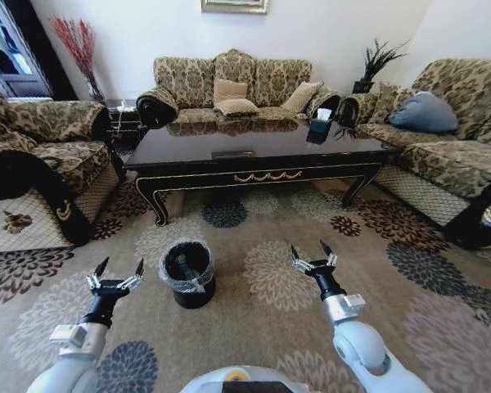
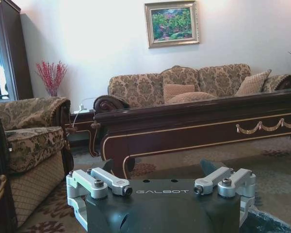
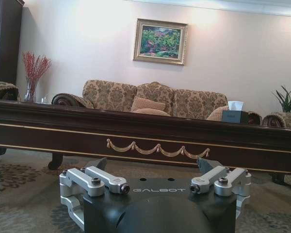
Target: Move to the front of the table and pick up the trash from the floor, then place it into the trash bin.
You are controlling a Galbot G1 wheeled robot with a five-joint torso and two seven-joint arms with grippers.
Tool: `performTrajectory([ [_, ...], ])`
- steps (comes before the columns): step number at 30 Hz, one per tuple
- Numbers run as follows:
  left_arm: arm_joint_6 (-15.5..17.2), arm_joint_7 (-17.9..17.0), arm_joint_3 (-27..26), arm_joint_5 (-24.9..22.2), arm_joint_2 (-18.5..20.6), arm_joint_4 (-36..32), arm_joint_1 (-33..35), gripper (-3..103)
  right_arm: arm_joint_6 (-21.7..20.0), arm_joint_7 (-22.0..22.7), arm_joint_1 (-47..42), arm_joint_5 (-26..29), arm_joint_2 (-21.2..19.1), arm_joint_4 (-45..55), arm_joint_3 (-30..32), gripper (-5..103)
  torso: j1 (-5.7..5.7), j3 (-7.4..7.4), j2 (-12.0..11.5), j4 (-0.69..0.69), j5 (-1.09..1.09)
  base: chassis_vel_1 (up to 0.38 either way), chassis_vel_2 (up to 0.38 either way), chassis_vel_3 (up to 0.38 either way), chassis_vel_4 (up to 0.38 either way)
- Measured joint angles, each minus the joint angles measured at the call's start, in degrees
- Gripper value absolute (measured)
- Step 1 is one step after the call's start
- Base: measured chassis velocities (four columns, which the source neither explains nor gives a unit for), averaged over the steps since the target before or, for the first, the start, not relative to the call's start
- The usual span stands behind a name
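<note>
The glossy dark table (image 1: 254, 151) with gold scrollwork on its front rail stands ahead of me across the carpet; it also fills the middle of the left wrist view (image 2: 194, 121) and the right wrist view (image 3: 136, 128). The black trash bin (image 1: 188, 274) with a clear liner stands on the carpet between my arms, nearer the left one. My left gripper (image 1: 120, 268) (image 2: 157, 167) hovers open just left of the bin, holding nothing. My right gripper (image 1: 313, 255) (image 3: 153, 163) is open and empty, well to the right of the bin. The trash is out of view.
Patterned sofas ring the table: one at the left (image 1: 41, 155), one behind it (image 1: 229, 90), one at the right (image 1: 450, 139). A tissue box (image 1: 322, 121) sits on the table's far right. Floral carpet (image 1: 270, 278) spreads between me and the table.
</note>
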Motion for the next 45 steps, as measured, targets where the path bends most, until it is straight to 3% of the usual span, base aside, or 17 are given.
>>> performTrajectory([
  [23, 0.19, -0.20, 0.09, -0.28, 0.16, 0.04, -0.21, 100, -0.12, 0.02, 0.01, 0.02, 0.01, 0.01, 0.02, 100, 0.01, 0.01, 0.00, 0.01, -0.01, 0.023, -0.025, -0.029, 0.026],
  [45, 0.28, -0.27, 0.10, -0.33, 0.19, 0.10, -0.22, 100, -0.16, 0.09, -0.01, 0.01, 0.01, 0.07, 0.00, 100, 0.00, -0.01, 0.00, 0.01, 0.00, 0.287, -0.292, -0.292, 0.302],
])
